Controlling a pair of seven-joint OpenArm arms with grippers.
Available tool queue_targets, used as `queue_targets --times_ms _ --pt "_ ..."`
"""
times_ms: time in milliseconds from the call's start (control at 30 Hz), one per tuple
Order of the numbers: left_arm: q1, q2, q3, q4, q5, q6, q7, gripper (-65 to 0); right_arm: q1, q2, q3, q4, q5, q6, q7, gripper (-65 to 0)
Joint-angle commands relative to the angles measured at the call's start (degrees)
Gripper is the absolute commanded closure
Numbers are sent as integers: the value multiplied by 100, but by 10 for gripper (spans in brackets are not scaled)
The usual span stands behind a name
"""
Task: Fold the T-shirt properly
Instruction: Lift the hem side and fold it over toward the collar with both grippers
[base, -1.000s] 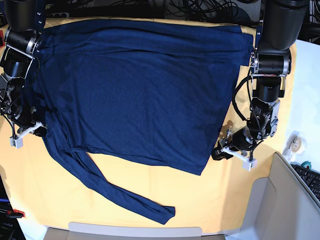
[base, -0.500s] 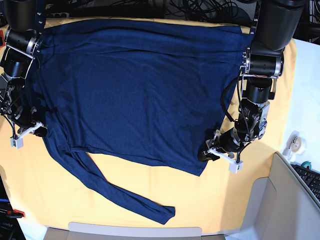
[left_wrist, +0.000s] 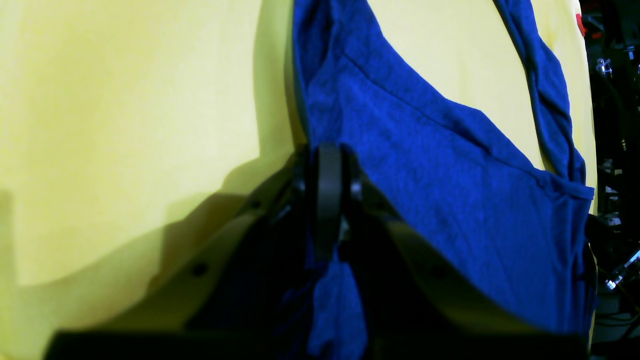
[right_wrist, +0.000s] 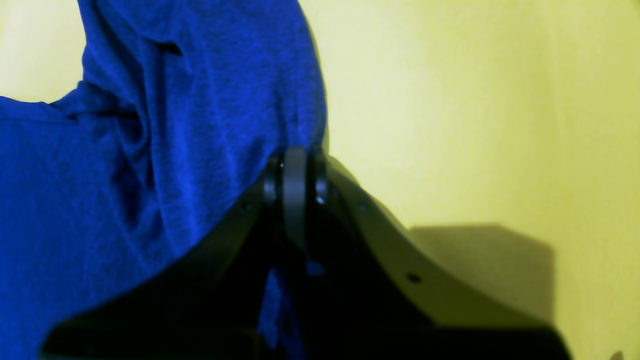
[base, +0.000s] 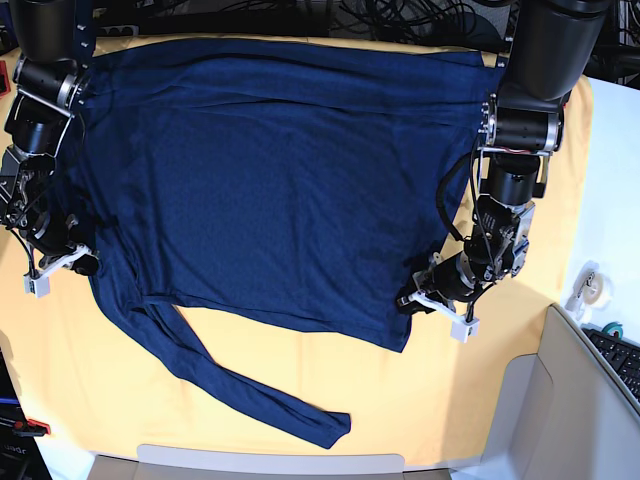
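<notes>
plain dark navy t-shirt (base: 270, 190), yellow-orange table cloth (base: 120, 390), black grippers (base: 425, 300)

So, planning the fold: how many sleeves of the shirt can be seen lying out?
1. A single sleeve of the T-shirt trails toward the table's near edge, on the right arm's side. The other may be folded under or hidden.

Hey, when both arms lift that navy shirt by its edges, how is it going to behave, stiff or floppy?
Probably very floppy: the T-shirt is thin knit and already bunches at the left gripper and the right gripper. Its middle would likely sag between the two grips. The loose sleeve lying on the yellow-orange cloth would probably dangle or drag.
</notes>
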Motion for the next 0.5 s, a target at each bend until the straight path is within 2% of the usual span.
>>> queue_targets --times_ms 0,200,367,467 --pt "-117 -113 32 53 81 0 275 0 -58 -106 -60 113 -278 115 -558 0" --pt "173 -491 -83 1143 64 17 803 0 -497 -97 -60 1177 -278 115 -584 0" --pt "867 -623 -891 2505 64 26 1532 0 -875 -88 -52 1880 -278 115 -584 0" --pt "1324 -728 -1287 3376 64 26 1954 0 -1122 26 -52 2320 -278 115 -584 0"
